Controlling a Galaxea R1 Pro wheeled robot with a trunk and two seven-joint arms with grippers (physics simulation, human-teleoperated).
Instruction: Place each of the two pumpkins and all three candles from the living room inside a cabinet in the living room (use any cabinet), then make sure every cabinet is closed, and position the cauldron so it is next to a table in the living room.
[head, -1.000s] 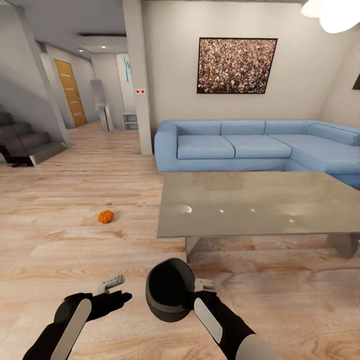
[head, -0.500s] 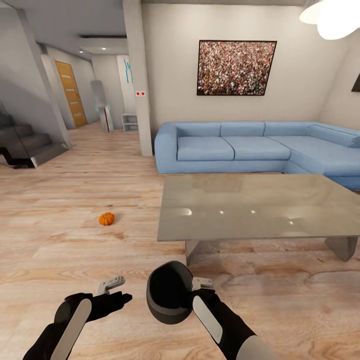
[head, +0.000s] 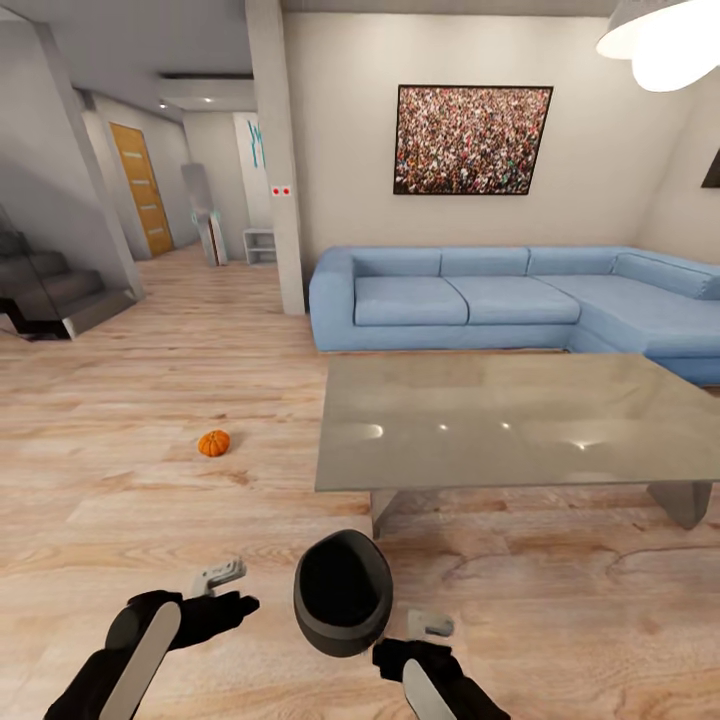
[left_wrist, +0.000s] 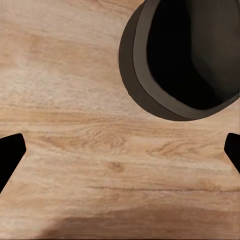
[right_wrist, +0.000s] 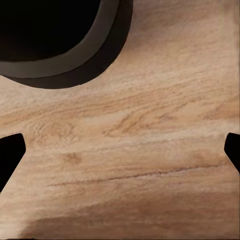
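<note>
Released: right pincer (head: 428, 625) off cauldron (head: 342, 592), parted; left pincer (head: 220, 576) parted; pumpkin (head: 213, 443) at 11 o'clock.

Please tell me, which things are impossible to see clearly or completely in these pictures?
- Cauldron: the left wrist view cuts it off at the frame edge; its inside is just black.
- Right gripper: in the head view the bottom edge cuts off its arm; the right wrist view shows fingertips at the side edges.
- Pumpkin: too small in the head view for its stem.
- Sofa: cut off by the right edge.
</note>
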